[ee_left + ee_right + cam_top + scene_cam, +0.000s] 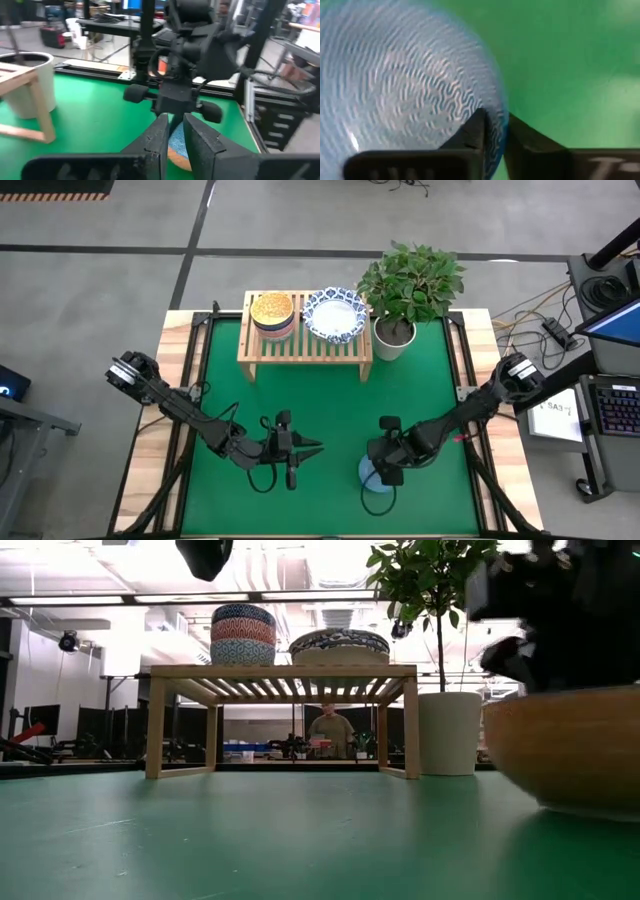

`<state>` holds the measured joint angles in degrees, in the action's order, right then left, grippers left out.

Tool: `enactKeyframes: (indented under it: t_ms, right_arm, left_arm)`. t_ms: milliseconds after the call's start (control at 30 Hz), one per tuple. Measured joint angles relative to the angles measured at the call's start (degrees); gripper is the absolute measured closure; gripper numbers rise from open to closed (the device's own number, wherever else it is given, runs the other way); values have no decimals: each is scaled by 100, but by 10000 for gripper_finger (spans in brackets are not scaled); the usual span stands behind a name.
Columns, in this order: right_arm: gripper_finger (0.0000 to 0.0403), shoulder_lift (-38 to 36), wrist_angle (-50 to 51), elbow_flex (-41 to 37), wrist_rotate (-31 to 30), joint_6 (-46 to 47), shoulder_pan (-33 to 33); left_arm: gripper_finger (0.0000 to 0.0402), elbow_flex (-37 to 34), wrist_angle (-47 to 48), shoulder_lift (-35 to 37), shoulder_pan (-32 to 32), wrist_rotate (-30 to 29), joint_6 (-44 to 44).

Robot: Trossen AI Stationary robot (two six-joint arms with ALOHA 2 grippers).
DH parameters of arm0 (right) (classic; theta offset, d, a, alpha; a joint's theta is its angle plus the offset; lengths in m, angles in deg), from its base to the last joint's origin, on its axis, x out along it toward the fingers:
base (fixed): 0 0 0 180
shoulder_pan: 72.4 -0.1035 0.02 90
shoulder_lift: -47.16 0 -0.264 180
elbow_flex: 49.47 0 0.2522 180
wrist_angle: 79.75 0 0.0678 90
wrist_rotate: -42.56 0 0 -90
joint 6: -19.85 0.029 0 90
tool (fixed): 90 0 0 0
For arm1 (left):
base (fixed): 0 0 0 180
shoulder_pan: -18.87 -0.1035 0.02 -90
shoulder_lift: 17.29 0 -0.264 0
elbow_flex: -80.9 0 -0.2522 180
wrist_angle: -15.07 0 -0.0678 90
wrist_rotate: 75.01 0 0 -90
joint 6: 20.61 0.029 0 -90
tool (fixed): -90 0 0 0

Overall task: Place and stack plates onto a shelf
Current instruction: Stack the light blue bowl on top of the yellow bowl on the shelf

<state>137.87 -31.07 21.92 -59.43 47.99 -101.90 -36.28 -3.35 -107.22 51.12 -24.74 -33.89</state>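
A light-blue plate (376, 475) with a wavy pattern (405, 85) and a tan underside (570, 755) sits on the green mat near the front, right of centre. My right gripper (384, 470) is shut on its rim. My left gripper (312, 447) is shut and empty, hovering left of that plate and pointing toward it; its fingers (175, 142) face the right arm. The light-wood shelf (305, 345) stands at the far side. On it are a stack of small plates with an orange-yellow one on top (272, 310) and a wide blue-rimmed white plate (335, 313). My right gripper holds the light-blue plate by its rim (500, 102). One finger (470, 132) is inside the dish and the other (532, 142) outside. The fingers come from above, pointing down. The plate's base (600, 808) is down at the mat; whether it is lifted, I cannot tell.
A leafy plant in a white pot (395, 338) stands just right of the shelf. The shelf's slats (285, 688) are open underneath. Bare green mat (330, 395) lies between the shelf and both grippers. A person (331, 730) shows far behind the table.
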Motion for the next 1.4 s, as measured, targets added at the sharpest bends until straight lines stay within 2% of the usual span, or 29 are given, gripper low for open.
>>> enactKeyframes:
  t_ms: [133,267,367,433,533,667,800,1067,1400]
  right_arm:
    - [387,-43,-84,124,-405,-314,132]
    - [389,19,-456,272,-1275,-650,299]
    - [389,94,-565,350,-1414,-878,397]
    - [389,147,-603,375,-1448,-979,430]
    - [389,233,-789,382,-1877,-1153,440]
    - [389,322,-1264,384,-2447,-1229,507]
    - [390,355,-1627,390,-2563,-1227,641]
    - [390,362,-1616,391,-2576,-1276,829]
    - [390,360,-1635,391,-2563,-1316,819]
  left_arm:
    - [336,-1,28,0,-53,-370,-213]
    - [300,-1,204,2,-124,-815,-528]
    - [268,-2,498,2,-202,-1103,-1107]
    - [251,-2,756,2,-262,-1138,-1507]
    - [232,-2,1064,2,-343,-1138,-2049]
    - [224,-5,1011,-152,-391,-1134,-2073]
    - [223,11,759,-479,-401,-1044,-2011]
    - [223,466,814,-1145,-486,-1033,-2025]
    - [223,1218,2132,-1830,-552,-1481,-2191]
